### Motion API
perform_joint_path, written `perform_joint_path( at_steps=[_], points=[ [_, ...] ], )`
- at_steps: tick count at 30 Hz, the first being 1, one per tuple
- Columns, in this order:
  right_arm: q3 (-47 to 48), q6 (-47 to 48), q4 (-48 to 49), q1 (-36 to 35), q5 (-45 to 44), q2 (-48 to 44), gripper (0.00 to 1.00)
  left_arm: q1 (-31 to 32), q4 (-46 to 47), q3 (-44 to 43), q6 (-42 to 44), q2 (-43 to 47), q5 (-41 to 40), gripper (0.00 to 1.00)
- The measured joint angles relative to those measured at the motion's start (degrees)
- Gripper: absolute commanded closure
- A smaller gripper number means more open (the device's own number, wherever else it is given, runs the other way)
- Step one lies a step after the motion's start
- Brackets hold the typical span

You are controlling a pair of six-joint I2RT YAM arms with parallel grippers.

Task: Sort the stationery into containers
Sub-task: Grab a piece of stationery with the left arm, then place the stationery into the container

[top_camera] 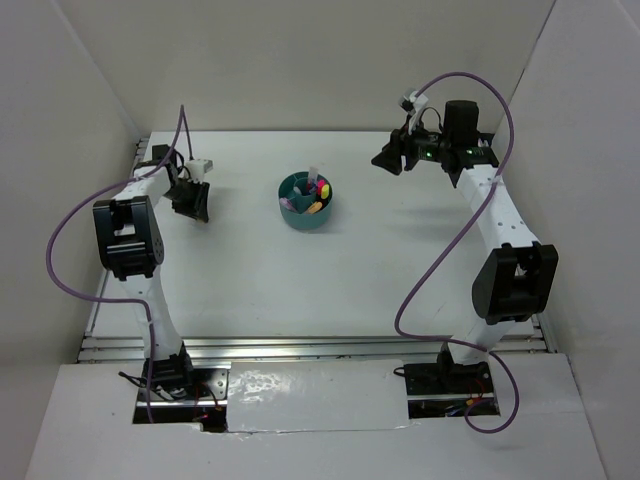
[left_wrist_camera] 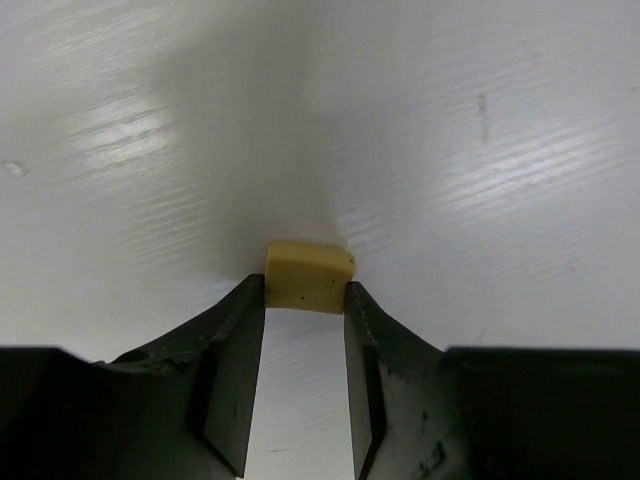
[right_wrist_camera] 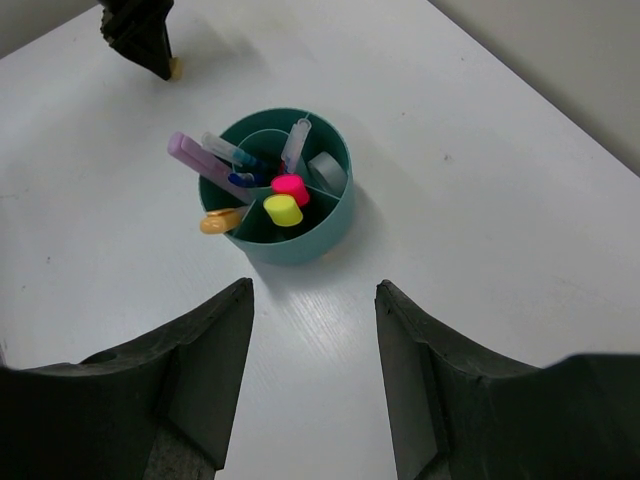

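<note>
Tan eraser (left_wrist_camera: pixel 308 277) is sitting on worktop (left_wrist_camera: pixel 480 150), well apart from teal organizer (right_wrist_camera: pixel 300 245) | left fingers (left_wrist_camera: pixel 240 340) are pinching only its near end | right fingers (right_wrist_camera: pixel 200 350) are hanging spread, empty | risk: shallow tip grip is likely letting it pivot or slip out while lifting toward the compartments

eraser (left_wrist_camera: pixel 308 278) lower corners hidden behind left gripper (left_wrist_camera: pixel 303 290). pens' (right_wrist_camera: pixel 224 150) lower ends hidden inside organizer (right_wrist_camera: pixel 300 250). overhead view: organizer contents too small to tell apart.
</note>
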State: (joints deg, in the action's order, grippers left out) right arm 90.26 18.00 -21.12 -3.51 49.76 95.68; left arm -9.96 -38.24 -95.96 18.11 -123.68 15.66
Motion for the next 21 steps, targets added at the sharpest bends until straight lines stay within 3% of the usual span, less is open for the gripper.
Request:
perform_joint_path(
  at_steps=[7, 12, 21],
  points=[
    [-0.8, 0.4, -0.7, 0.0, -0.1, -0.3, 0.41, 0.9, 0.5, 0.0, 0.3, 3.1, 19.4, 0.63],
    [-0.9, 0.5, -0.8, 0.0, -0.1, -0.5, 0.41, 5.4, 7.8, -0.7, -5.2, 8.9, 33.5, 0.63],
    [-1.7, 0.7, -0.8, -0.2, -1.1, -0.7, 0.41, 15.2, 23.3, -3.7, -17.3, 9.1, 40.3, 0.63]
  ],
)
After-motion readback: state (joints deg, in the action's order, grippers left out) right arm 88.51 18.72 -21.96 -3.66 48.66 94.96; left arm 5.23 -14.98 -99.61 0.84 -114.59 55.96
